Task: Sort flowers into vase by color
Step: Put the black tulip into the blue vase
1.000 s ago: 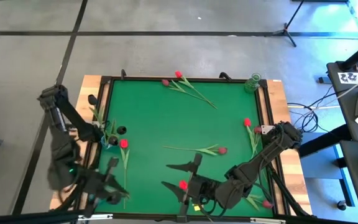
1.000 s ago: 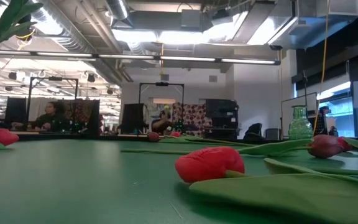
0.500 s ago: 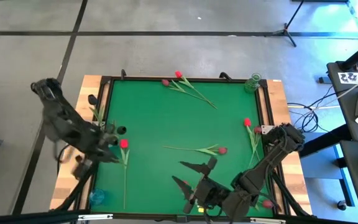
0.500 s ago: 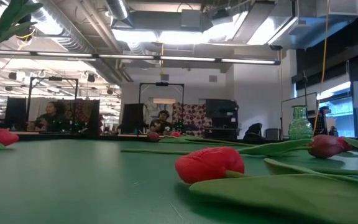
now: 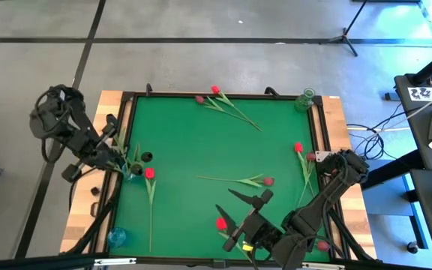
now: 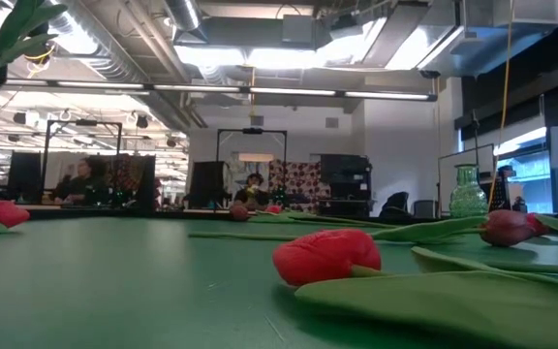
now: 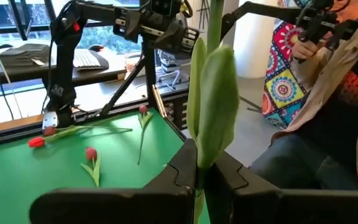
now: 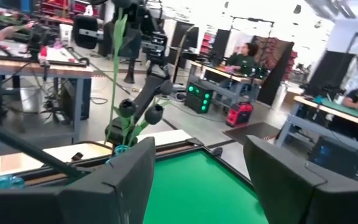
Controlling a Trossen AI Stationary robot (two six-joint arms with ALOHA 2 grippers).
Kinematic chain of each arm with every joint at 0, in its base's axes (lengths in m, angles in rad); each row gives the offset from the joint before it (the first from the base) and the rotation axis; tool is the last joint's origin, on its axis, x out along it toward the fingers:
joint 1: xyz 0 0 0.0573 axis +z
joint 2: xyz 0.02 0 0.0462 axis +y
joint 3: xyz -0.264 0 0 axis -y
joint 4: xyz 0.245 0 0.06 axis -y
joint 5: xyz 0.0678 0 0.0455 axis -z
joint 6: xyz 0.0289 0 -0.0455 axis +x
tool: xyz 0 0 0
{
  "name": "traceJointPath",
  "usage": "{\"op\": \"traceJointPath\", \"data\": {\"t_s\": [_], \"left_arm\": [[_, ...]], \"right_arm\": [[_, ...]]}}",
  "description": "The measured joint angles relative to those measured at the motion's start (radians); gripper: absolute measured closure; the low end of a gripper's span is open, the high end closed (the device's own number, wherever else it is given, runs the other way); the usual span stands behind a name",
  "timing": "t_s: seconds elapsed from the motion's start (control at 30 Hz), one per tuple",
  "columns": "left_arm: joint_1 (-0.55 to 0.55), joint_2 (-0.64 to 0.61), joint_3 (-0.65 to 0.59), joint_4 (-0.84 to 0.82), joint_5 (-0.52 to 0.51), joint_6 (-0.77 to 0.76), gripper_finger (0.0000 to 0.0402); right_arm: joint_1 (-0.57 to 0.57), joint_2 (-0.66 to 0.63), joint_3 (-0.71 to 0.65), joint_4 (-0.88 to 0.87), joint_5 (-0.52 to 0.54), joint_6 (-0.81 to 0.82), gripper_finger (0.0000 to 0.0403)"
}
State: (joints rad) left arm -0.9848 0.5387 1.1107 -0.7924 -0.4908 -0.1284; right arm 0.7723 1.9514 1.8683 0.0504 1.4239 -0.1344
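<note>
1. The left claw [image 5: 124,166] hung over the left edge of the green counter [image 5: 201,142], left of centre in the high view, pinched tight on a green tulip stem [image 7: 213,112] that stood upright between its fingers in the left wrist view.
2. The right claw [image 5: 240,215] sat low and just right of centre in the high view, its jaws spread wide with nothing between them, above a red tulip head [image 5: 220,223].
3. Another red tulip [image 5: 149,173] lay just right of the left claw, its stem running down toward the frame's bottom.
4. A tulip with a dark head [image 5: 267,181] lay near the middle of the counter, stem pointing left.
5. Two tulips [image 5: 214,91] lay at the top centre, and two more [image 5: 298,148] along the right edge.
6. A green vase [image 5: 305,98] stood at the top right corner; a blue vase [image 5: 116,238] stood at the lower left corner.
7. In the low view, a red head [image 6: 327,256] lay closest to the camera.
</note>
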Motion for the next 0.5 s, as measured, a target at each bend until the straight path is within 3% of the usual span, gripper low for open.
{"op": "traceJointPath", "data": {"t_s": [0.27,0.5], "left_arm": [[0.000,-0.054,-0.002,-0.113,0.040,-0.030,0.0392],[0.000,-0.107,-0.070,-0.117,0.063,-0.005,0.0392]], "right_arm": [[0.000,0.000,0.000,0.001,0.095,0.032,0.0158],[-0.008,0.000,0.000,0.004,0.130,0.051,0.0158]]}}
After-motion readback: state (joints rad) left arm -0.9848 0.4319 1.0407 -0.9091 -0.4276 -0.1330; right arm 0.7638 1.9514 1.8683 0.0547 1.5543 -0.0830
